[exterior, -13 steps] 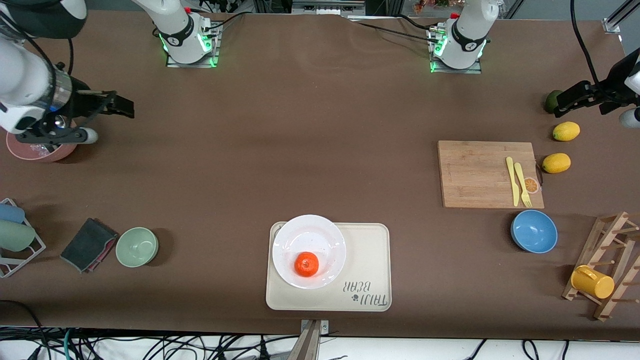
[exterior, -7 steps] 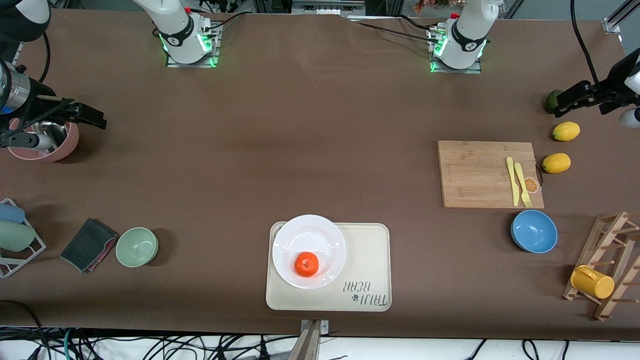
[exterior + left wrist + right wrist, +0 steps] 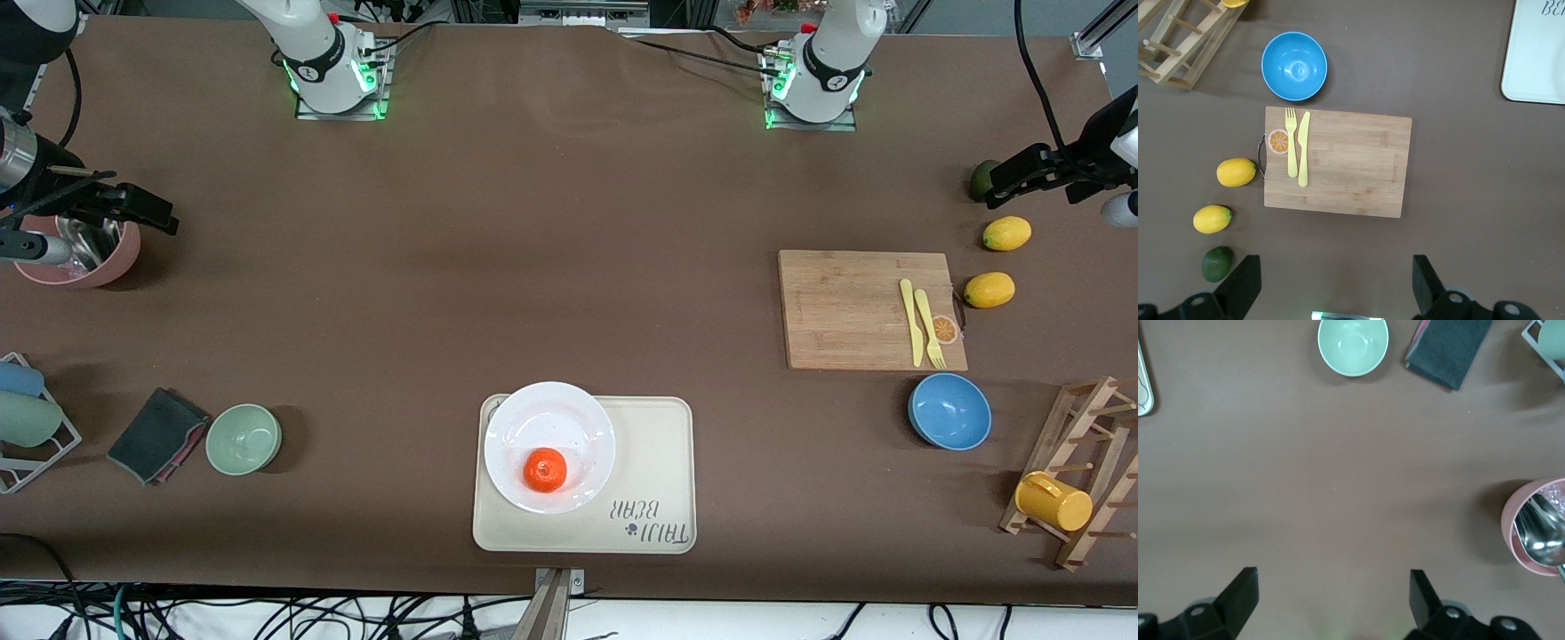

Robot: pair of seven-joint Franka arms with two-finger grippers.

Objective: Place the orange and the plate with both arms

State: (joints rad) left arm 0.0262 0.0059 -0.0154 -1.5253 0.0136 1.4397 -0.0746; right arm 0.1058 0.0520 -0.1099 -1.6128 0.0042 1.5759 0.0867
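The orange (image 3: 545, 469) lies on the white plate (image 3: 549, 418), which sits on the cream bear-printed tray (image 3: 653, 462) near the table's front edge. My right gripper (image 3: 147, 206) is open and empty, up over the right arm's end of the table beside a pink bowl (image 3: 84, 258); in the right wrist view (image 3: 1331, 600) its jaws stand wide apart. My left gripper (image 3: 1013, 173) is open and empty over the left arm's end, beside a dark green fruit (image 3: 981, 178); the left wrist view (image 3: 1337, 287) shows its jaws wide apart.
A wooden board (image 3: 853, 311) with yellow fork and knife, two lemons (image 3: 1006, 233), a blue bowl (image 3: 949, 411) and a wooden rack (image 3: 1089, 471) with a yellow cup lie toward the left arm's end. A pale green bowl (image 3: 244, 438), dark cloth (image 3: 157, 436) and cup rack (image 3: 27, 422) lie toward the right arm's end.
My right gripper has drawn back toward the right arm's end of the table, uncovering the pink bowl with a spoon in it. The left arm, orange and plate have not moved.
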